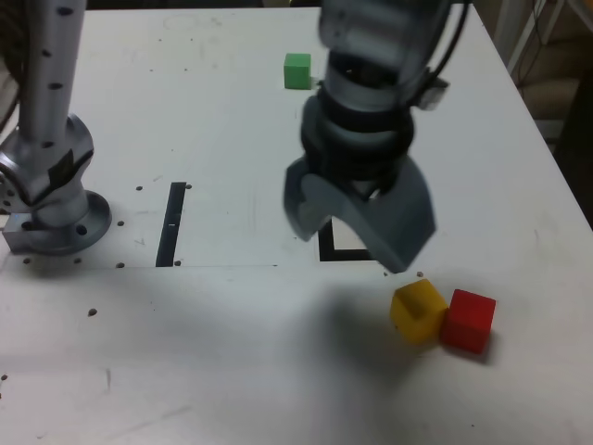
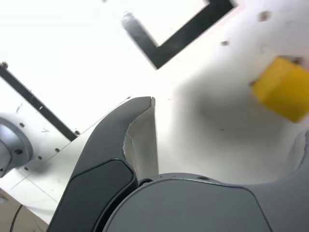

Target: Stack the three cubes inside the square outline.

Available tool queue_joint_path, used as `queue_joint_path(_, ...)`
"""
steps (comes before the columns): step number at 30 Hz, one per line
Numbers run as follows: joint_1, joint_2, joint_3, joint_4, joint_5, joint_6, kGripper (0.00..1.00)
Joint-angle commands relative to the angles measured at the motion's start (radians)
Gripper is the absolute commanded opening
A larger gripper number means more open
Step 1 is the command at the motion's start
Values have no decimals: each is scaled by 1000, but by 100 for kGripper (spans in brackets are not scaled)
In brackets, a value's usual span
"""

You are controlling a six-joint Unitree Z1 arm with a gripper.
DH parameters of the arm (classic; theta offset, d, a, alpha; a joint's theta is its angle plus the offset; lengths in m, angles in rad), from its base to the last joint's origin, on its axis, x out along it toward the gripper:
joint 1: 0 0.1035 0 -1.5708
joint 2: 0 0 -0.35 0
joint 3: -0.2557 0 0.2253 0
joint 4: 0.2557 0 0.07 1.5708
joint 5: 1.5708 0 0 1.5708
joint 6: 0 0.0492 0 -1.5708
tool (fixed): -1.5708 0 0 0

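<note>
The white surface (image 1: pixel 232 371) carries a thin black strip (image 1: pixel 171 224) and the arm's base (image 1: pixel 56 218) at the exterior view's left. The hand (image 1: pixel 357 227) hangs above the surface and hides most of the square outline (image 1: pixel 326 248). Three cubes are present: one green cube (image 1: pixel 297 70) far back, well apart, and one yellow cube (image 1: pixel 418 311) touching one red cube (image 1: pixel 468 321), both near the outline's front right in the exterior view. The hand points down, jaws spread wide, grasping nothing.
</note>
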Motion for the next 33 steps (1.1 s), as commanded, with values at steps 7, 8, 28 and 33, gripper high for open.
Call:
queue_joint_path(7, -2, 104, -177, 68, 14, 69, 99)
queue_joint_path(8, -2, 115, -194, 70, 16, 78, 99)
queue_joint_path(28, 17, 208, -386, 62, 106, 276, 100)
queue_joint_path(33, 16, 212, -401, 46, 175, 361, 100)
